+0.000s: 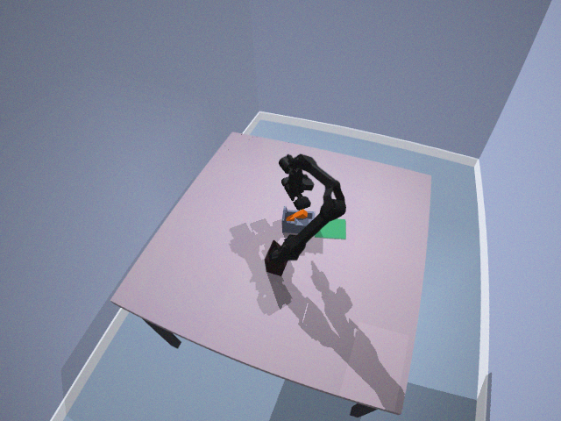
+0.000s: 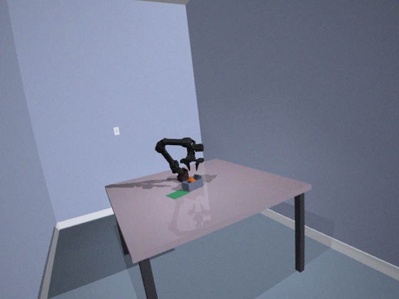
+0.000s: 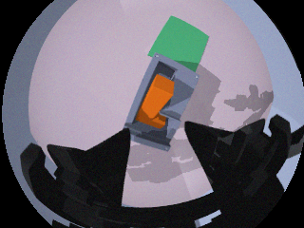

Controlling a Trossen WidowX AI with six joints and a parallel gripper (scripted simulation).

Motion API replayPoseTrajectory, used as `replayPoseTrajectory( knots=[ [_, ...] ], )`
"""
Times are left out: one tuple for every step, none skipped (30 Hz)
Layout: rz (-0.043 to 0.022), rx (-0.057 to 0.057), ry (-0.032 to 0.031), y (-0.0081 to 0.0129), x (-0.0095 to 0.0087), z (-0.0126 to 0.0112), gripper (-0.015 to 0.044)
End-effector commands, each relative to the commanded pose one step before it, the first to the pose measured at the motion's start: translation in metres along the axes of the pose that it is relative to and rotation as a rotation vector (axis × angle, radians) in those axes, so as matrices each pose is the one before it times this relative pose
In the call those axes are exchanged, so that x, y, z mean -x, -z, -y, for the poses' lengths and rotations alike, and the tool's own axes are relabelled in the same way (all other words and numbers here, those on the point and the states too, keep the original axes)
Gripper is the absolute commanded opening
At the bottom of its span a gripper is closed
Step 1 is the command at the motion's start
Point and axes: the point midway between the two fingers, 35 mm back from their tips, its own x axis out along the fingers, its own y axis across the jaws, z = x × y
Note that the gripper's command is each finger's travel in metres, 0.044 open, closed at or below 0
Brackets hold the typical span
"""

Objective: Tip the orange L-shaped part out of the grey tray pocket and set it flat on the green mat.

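Gripper (image 2: pixel 192 167) hung above grey tray (image 2: pixel 197 185), jaws approx. half open, holding nothing. Orange part (image 3: pixel 156 102) sat tilted, 1 end raised. A misaligned pinch could knock it flat.

Your arm (image 2: pixel 167 156) rises from its base, folds at the elbow and reaches forward, wrist bent so the gripper (image 2: pixel 192 166) points straight down. The fingers are spread apart with nothing between them, hanging in the air, touching nothing.
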Motion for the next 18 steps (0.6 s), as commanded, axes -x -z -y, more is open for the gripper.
replayPoseTrajectory(
  knots=[
    [0.00647, -0.5053, -0.01040, -0.02589, 0.00313, 0.00906, 0.0280],
    [0.00000, 0.0000, 0.00000, 0.00000, 0.00000, 0.00000, 0.0280],
    [0.00000, 0.0000, 0.00000, 0.00000, 0.00000, 0.00000, 0.0280],
    [0.00000, 0.0000, 0.00000, 0.00000, 0.00000, 0.00000, 0.0280],
    [0.00000, 0.0000, 0.00000, 0.00000, 0.00000, 0.00000, 0.0280],
    [0.00000, 0.0000, 0.00000, 0.00000, 0.00000, 0.00000, 0.0280],
    [0.00000, 0.0000, 0.00000, 0.00000, 0.00000, 0.00000, 0.0280],
    [0.00000, 0.0000, 0.00000, 0.00000, 0.00000, 0.00000, 0.0280],
    [0.00000, 0.0000, 0.00000, 0.00000, 0.00000, 0.00000, 0.0280],
    [-0.00003, 0.0000, -0.00004, 0.00000, -0.00100, -0.00006, 0.0280],
    [-0.00004, 0.0000, -0.00008, 0.00000, -0.00210, -0.00011, 0.0280],
    [-0.00003, 0.0000, -0.00009, 0.00000, -0.00276, -0.00012, 0.0280],
    [0.00001, -0.0001, -0.00010, -0.00001, -0.00360, -0.00011, 0.0280],
    [0.00009, -0.0001, -0.00009, -0.00003, -0.00464, -0.00007, 0.0280],
    [0.00018, -0.0001, -0.00005, -0.00005, -0.00452, 0.00002, 0.0280],
    [0.00026, -0.0001, -0.00001, -0.00006, -0.00462, 0.00010, 0.0280],
    [0.00030, -0.0001, 0.00003, -0.00007, -0.00405, 0.00016, 0.0280],
    [0.00023, -0.0001, 0.00004, -0.00005, -0.00259, 0.00014, 0.0280]
  ],
)
